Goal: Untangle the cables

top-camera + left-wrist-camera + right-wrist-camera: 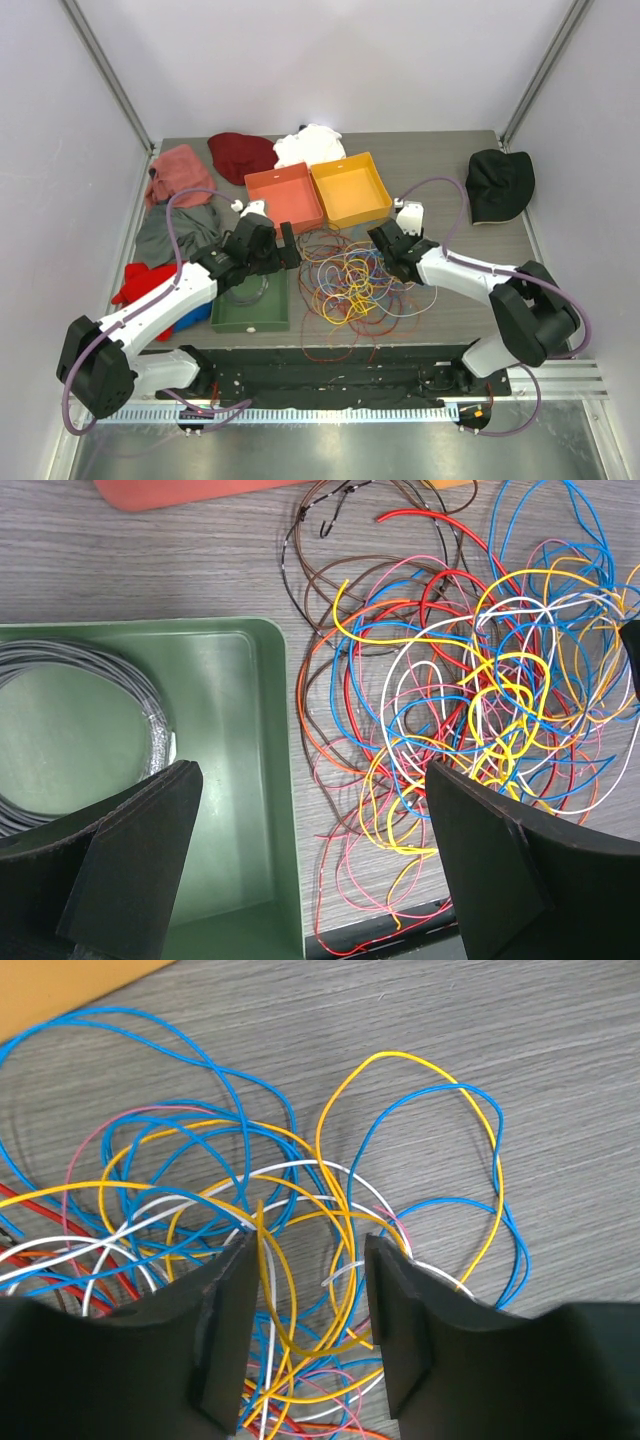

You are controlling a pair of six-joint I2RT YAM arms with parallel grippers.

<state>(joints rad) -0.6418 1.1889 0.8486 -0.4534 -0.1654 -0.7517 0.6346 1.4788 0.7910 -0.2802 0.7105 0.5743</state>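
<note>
cables [350,282]: tangled mid-table | left arm [170,300]: by green tray [262,318] | right arm [460,272]: beside cables

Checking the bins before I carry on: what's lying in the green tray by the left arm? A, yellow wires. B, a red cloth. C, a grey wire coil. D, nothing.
C: the left wrist view shows a grey wire coil lying inside the green tray.

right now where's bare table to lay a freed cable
The clearest bare patch of table lies between the yellow tray and the hat, at the far right. It is crowded elsewhere: cables fill the centre and clothes cover the left.
</note>
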